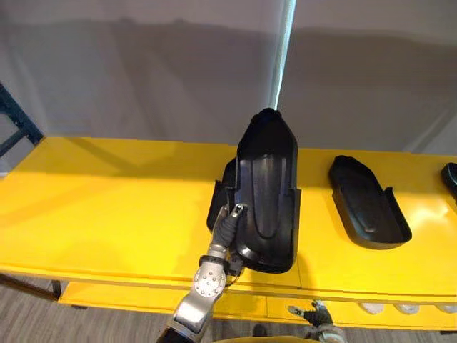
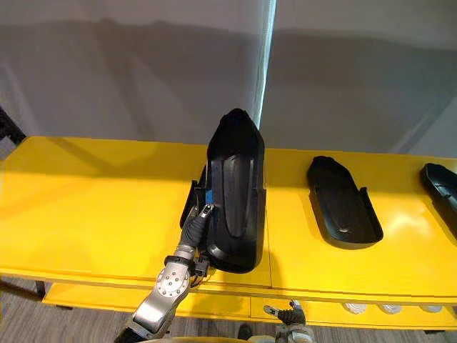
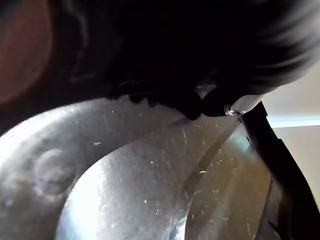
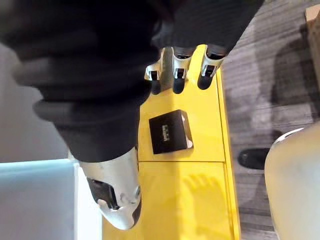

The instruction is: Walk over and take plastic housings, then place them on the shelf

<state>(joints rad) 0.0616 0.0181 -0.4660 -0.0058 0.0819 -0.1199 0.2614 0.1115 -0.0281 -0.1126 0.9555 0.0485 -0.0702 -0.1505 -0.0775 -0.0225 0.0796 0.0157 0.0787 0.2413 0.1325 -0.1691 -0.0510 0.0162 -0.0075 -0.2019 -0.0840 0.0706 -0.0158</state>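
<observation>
A large black plastic housing [image 1: 268,186] stands tilted up over the middle of the yellow shelf top [image 1: 107,207], its narrow end raised toward the grey wall. My left hand [image 1: 234,214] reaches up from below and is tucked against the housing's lower left side. In the left wrist view a dark fingertip [image 3: 216,103] presses on the housing's glossy surface [image 3: 150,190]. A second black housing [image 1: 368,204] lies flat to the right. My right hand [image 4: 175,75] hangs low by the front edge, fingers relaxed and holding nothing.
A third black housing [image 2: 443,189] lies at the far right edge of the yellow top. A small black box [image 4: 170,131] sits on the lower yellow level [image 1: 143,296]. A blue frame [image 1: 18,121] stands at the far left. A grey wall closes the back.
</observation>
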